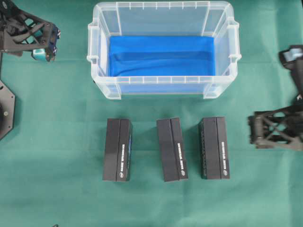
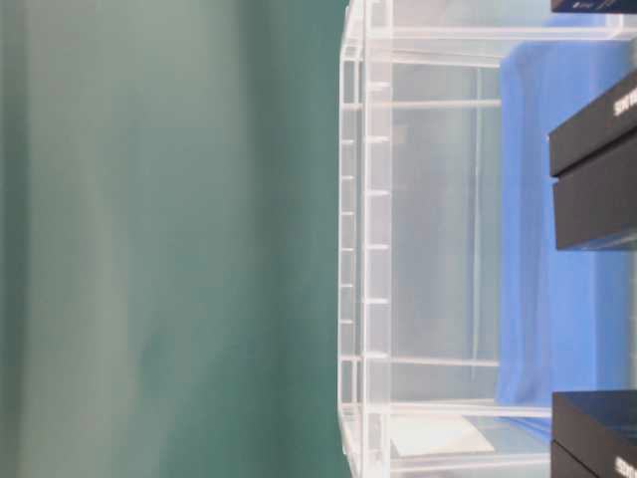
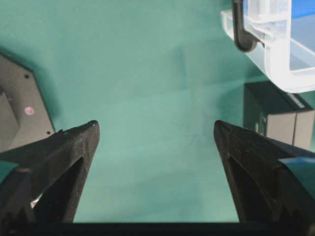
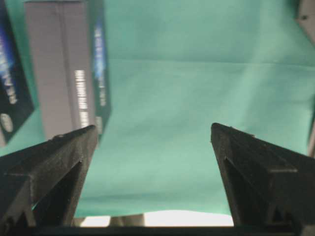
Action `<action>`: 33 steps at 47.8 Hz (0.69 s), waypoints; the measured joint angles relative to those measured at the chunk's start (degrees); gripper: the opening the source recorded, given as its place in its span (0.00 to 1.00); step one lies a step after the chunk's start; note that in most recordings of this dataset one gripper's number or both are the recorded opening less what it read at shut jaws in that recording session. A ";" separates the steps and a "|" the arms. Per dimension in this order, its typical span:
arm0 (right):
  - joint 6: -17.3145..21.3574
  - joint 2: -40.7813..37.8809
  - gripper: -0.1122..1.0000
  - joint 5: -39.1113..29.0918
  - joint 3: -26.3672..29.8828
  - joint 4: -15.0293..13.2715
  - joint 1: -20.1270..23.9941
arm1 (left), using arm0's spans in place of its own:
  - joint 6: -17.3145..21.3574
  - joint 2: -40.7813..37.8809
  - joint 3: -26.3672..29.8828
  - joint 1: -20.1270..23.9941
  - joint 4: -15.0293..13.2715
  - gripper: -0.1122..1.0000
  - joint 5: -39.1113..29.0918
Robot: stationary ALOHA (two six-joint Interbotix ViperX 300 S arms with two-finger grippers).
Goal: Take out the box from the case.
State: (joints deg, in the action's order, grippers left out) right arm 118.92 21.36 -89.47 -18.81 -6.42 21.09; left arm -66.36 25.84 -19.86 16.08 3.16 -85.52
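The case (image 1: 163, 86) is a clear plastic bin at the back centre, and only its blue lining (image 1: 161, 54) shows inside. Three black boxes stand in a row on the green cloth in front of it: left (image 1: 117, 149), middle (image 1: 172, 149), right (image 1: 214, 147). My left gripper (image 1: 51, 45) hovers at the far left, open and empty (image 3: 155, 129), with the case's corner (image 3: 280, 59) and the left box (image 3: 275, 123) off to its right. My right gripper (image 1: 252, 132) sits right of the right box, open with nothing between its fingers (image 4: 153, 132). That box (image 4: 64, 73) lies ahead to its left.
A black base plate (image 1: 5, 109) lies at the table's left edge and shows near the left fingers (image 3: 19, 108). The cloth's near edge shows as a pale strip (image 4: 187, 219) below the right gripper. In the table-level view the case wall (image 2: 363, 249) stands behind three boxes (image 2: 597, 169).
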 measured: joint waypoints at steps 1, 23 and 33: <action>0.00 0.35 0.92 0.00 -0.35 0.00 0.09 | 0.00 -0.09 -0.09 -0.09 0.00 0.99 0.00; -2.55 2.02 0.92 -0.09 -1.32 -0.35 -0.18 | 0.00 0.00 -0.09 -0.09 0.00 0.99 0.09; -7.65 2.20 0.92 -0.09 -1.85 -0.53 -4.57 | -0.18 0.00 -0.09 -0.09 0.00 0.99 0.18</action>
State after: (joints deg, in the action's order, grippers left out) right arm 111.27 23.55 -89.56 -20.65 -6.94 16.52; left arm -66.53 25.84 -19.95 16.00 3.16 -85.34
